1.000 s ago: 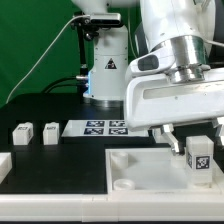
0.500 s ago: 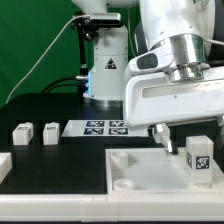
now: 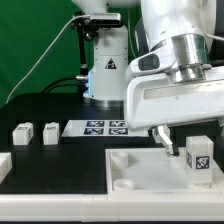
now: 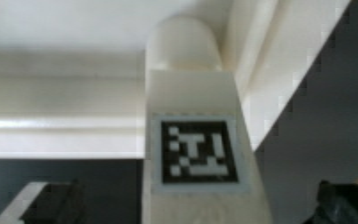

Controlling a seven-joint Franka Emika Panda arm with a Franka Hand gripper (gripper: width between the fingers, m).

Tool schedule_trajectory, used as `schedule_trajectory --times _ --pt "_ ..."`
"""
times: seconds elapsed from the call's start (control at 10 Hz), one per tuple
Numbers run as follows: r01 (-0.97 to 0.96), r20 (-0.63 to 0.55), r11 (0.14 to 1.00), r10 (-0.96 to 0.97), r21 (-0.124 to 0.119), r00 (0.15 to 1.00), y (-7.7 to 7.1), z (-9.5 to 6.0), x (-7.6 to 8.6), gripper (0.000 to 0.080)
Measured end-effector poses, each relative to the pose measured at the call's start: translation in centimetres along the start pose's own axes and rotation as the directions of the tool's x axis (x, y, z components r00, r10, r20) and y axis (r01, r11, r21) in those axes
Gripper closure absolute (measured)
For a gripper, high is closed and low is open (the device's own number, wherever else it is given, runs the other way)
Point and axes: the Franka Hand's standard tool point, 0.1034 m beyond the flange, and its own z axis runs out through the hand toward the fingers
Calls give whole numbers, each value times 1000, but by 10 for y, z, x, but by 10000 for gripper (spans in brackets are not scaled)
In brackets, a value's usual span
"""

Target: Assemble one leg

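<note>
A leg (image 3: 198,160), a small white block with a black-and-white tag, stands upright on the right part of the large white tabletop (image 3: 140,176). My gripper (image 3: 190,143) hangs just above it, and one dark finger (image 3: 164,137) shows to the leg's left. In the wrist view the leg (image 4: 197,120) runs down the middle with its tag facing the camera. My gripper (image 4: 194,205) is open. Its dark fingers (image 4: 39,203) stand wide on either side of the leg, with a gap on each side and no contact.
Two more small tagged legs (image 3: 22,133) (image 3: 50,132) sit at the exterior view's left. The marker board (image 3: 100,127) lies behind the tabletop. A white block (image 3: 4,165) shows at the left edge. The arm's base (image 3: 105,70) stands at the back.
The gripper has shifted slightly up and toward the exterior view's left. The leg stays upright on the tabletop.
</note>
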Motion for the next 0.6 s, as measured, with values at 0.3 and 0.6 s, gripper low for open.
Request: schedule_trajectory --times 0.3,0.6 --pt "-45 277 998 31 45 960 -4 -3 -2 151" --pt "-77 444 995 39 68 895 -6 -6 -1 151"
